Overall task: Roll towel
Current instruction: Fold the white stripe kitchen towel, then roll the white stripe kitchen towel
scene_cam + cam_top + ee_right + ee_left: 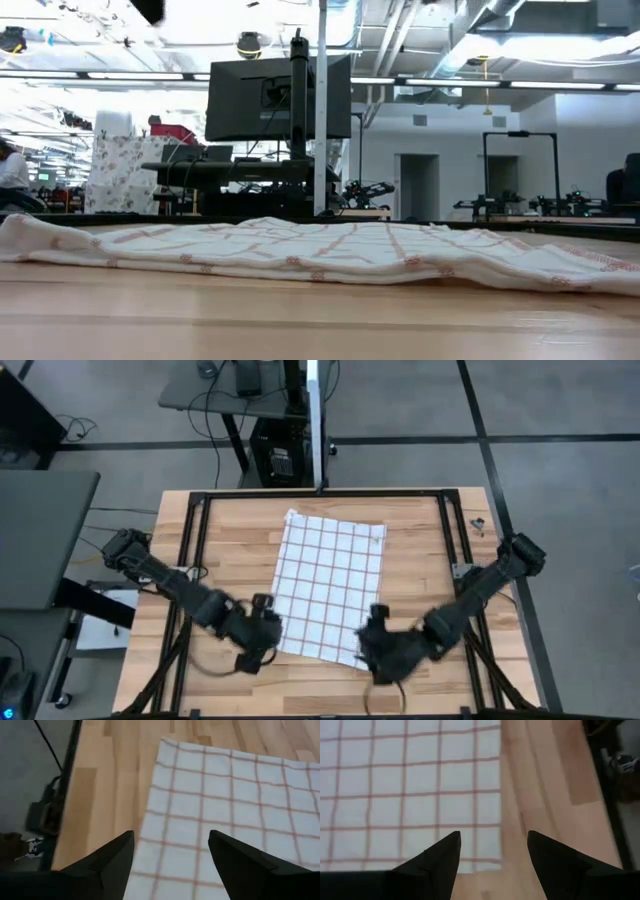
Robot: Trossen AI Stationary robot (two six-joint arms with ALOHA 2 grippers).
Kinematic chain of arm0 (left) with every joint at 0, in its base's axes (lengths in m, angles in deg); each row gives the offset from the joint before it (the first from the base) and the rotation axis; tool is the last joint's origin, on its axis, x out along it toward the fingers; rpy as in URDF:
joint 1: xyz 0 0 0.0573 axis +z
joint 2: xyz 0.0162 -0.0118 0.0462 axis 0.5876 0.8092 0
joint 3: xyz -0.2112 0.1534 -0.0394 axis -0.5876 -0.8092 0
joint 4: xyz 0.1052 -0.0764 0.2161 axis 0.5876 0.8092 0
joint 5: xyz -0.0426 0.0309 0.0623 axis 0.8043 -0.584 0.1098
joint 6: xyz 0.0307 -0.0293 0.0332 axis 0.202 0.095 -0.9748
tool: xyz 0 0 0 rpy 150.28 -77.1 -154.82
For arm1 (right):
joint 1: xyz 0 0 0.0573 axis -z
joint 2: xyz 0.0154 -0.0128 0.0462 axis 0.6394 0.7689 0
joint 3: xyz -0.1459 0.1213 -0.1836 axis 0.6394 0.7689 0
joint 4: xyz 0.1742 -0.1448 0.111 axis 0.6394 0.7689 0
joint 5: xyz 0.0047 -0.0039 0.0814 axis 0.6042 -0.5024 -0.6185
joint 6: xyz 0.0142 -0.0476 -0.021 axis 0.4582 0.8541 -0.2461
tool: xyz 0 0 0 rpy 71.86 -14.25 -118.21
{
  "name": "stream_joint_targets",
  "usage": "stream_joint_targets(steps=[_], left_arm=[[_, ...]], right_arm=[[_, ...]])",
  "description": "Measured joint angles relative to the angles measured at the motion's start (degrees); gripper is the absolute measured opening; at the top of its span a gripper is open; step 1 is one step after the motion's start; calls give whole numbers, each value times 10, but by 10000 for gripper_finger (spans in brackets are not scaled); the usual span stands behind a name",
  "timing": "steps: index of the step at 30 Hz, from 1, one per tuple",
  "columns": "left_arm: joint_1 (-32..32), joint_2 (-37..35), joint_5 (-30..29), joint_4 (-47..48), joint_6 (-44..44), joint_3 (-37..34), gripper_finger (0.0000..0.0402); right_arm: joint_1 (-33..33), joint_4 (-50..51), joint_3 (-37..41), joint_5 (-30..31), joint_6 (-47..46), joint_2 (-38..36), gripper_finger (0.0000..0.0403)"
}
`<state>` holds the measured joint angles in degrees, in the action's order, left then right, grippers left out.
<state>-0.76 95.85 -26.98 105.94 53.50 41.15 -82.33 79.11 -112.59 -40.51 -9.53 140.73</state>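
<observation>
The towel [330, 585] is white with a grid of thin reddish-brown lines. It lies spread flat in the middle of the wooden table, and the low view shows it as a slightly rumpled sheet [320, 250]. My left gripper [266, 622] hovers open by the towel's near left corner; the left wrist view shows its fingers [493, 840] apart over the towel's edge [410, 795]. My right gripper [372, 632] hovers open at the near right corner, its fingers [171, 837] spread above the cloth [235, 805]. Neither touches the towel.
A black metal frame [190, 540] runs along the table's sides and far edge. An upright pole [318, 460] stands at the middle of the far edge. A small fitting [478, 523] sits at the far right. Bare wood [230, 540] lies left and right of the towel.
</observation>
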Motion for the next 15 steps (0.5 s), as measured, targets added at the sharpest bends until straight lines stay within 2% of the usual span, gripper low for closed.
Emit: stream_joint_targets(steps=[6, 10, 15], left_arm=[[-80, 72, -18, -2, 83, -5, 205], [-105, 131, -24, -2, 107, -5, 203], [-107, 189, -89, -3, 124, -5, 203]], right_arm=[[-79, 3, -14, 56, -11, 86, 250], [-86, 7, -33, 94, -63, 151, 250], [-71, 8, -57, 96, -76, 215, 250]])
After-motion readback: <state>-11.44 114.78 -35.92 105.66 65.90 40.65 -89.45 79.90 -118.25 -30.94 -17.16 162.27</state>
